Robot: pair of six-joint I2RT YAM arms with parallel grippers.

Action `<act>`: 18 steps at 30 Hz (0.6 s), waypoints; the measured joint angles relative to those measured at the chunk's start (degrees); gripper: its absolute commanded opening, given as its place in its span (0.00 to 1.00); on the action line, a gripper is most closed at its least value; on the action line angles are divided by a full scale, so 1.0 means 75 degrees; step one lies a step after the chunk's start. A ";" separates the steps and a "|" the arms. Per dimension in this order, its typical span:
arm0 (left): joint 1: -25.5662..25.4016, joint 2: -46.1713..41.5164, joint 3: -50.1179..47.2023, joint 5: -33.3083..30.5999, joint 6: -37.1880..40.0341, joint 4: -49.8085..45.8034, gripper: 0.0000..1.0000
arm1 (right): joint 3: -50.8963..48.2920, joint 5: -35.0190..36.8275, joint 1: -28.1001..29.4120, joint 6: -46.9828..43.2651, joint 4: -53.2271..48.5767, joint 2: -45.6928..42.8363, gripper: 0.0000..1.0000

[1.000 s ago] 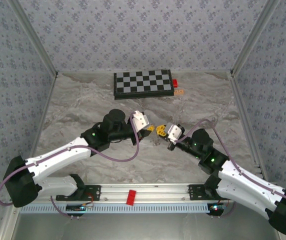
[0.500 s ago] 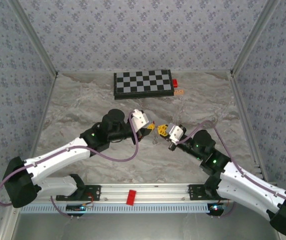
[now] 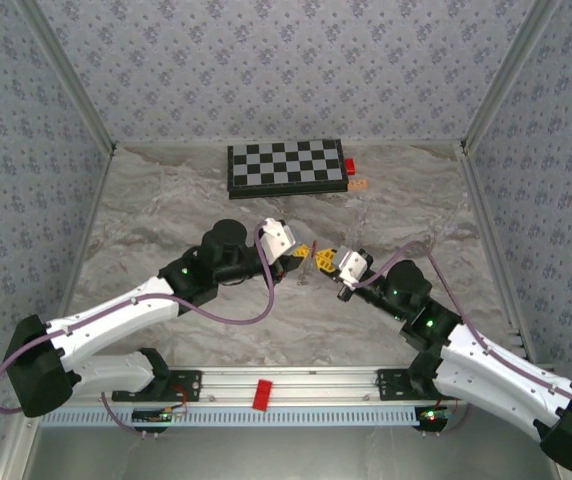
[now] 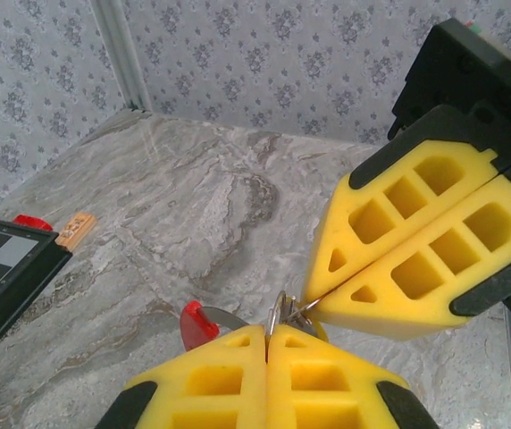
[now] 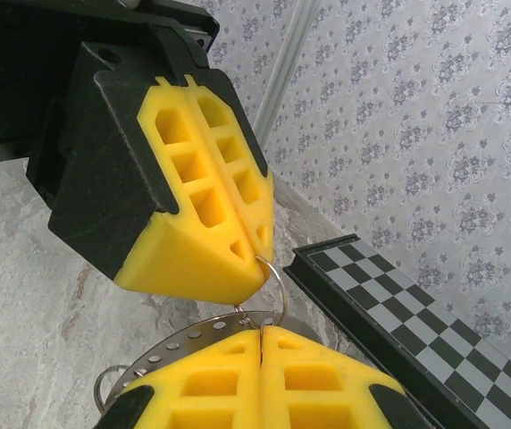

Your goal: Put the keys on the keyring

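Note:
My left gripper and right gripper meet tip to tip above the middle of the table, both shut. The keyring is a grey perforated band with a red section, and it hangs just under the fingertips. A small wire ring on it runs from the left gripper down into the right gripper. In the left wrist view that ring stands edge-on in my left gripper, and the right gripper pinches its wire. One orange block lies by the chessboard.
A folded chessboard lies at the back of the marble table, with a small red piece at its right end. Patterned walls and metal posts close in the sides. A second small ring dangles from the band.
Both grippers have risen slightly together, still tip to tip and shut. Nothing was let go.

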 measured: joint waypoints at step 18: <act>-0.0003 0.0271 -0.0058 0.0251 -0.0801 0.0580 0.00 | -0.0009 0.0105 -0.0003 0.0102 0.0050 0.0026 0.00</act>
